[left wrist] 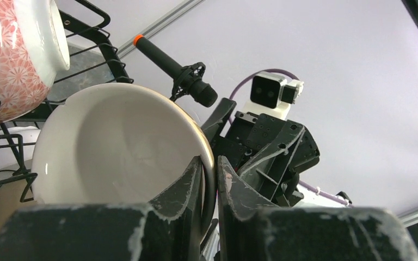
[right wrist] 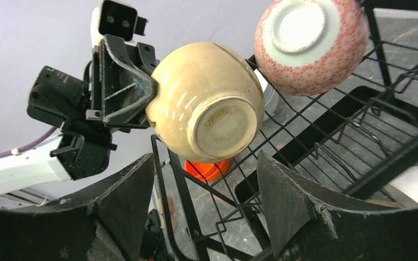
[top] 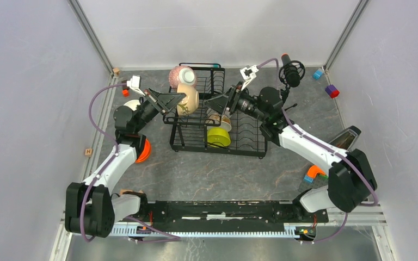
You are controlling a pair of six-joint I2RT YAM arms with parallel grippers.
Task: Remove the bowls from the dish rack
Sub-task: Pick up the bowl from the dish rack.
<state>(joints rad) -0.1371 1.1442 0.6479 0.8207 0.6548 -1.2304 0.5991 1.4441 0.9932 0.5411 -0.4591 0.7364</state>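
The left end effector (left wrist: 209, 163) is closed on the rim of a beige glazed round bowl (right wrist: 207, 103), one finger (left wrist: 188, 185) inside the cream interior and the other outside. The bowl lies on its side at the 9 o'clock edge of the raised upper shelf of the large black wire dish rack (top: 247, 128). Its mouth faces 9 o'clock and its unglazed foot faces 3 o'clock. Whether it touches the wires cannot be told.

The right end effector (right wrist: 206, 163) is open, its two dark fingers spread wide with nothing between them. It sits over the middle of the rack, pointing toward 9 o'clock at the beige bowl's foot and close to it.

A pink-speckled white-footed bowl (top: 182, 76) rests tilted at the 11 o'clock corner of the upper shelf, just beside the beige bowl. A lime green bowl (top: 219, 137) stands on edge in the lower slotted tray at 6 o'clock.

Outside the rack, a bright orange bowl (top: 143, 151) sits on the grey table (top: 212, 179) at 8 o'clock, partly under the left arm. A black microphone on a tripod (top: 291, 70) stands at 2 o'clock from the rack.
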